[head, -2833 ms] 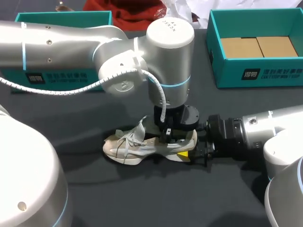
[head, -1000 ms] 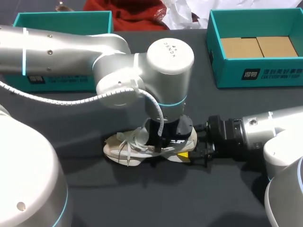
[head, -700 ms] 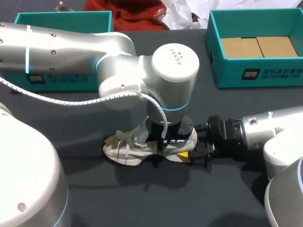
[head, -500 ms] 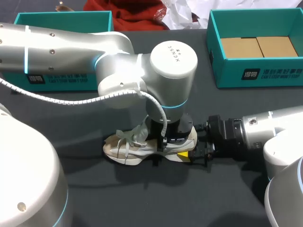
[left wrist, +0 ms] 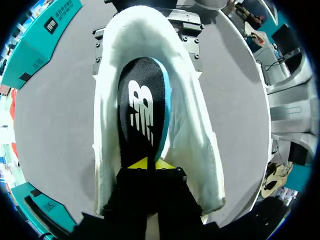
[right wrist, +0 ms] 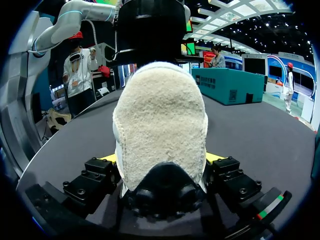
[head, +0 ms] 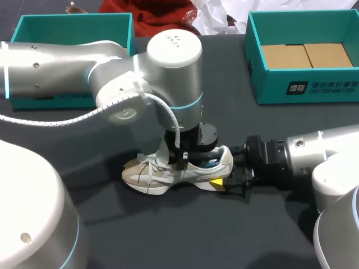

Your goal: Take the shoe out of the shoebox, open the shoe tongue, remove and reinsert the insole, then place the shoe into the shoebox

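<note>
- Clamping the shoe [head: 162, 175] at the heel: right gripper [right wrist: 161, 158] has its jaws spread to heel width, with a yellow tip pressed on each side.
- Shoe sits sole-down mid-table [head: 168, 235], toe toward my left, well apart from the shoebox [head: 305, 87].
- Left gripper [left wrist: 148, 164] is down in the shoe opening. Jaws are nearly closed and look pinched on the near end of the insole [left wrist: 142, 115]. The rest of the insole lies along the footbed.
- Handling, my read: the shoe is light with a soft upper that collapses. The heel is the stiffest part, so that's the right clamp spot.
- The insole is thin, floppy foam. Grip it at the end; it will likely fold or catch on the collar.
- In the way: loose laces [head: 148, 168] beside the left wrist are a snag risk.
- Shoebox is open at far right with cardboard sheets [head: 305, 56] inside. A second teal box [head: 73, 22] is far left.
</note>
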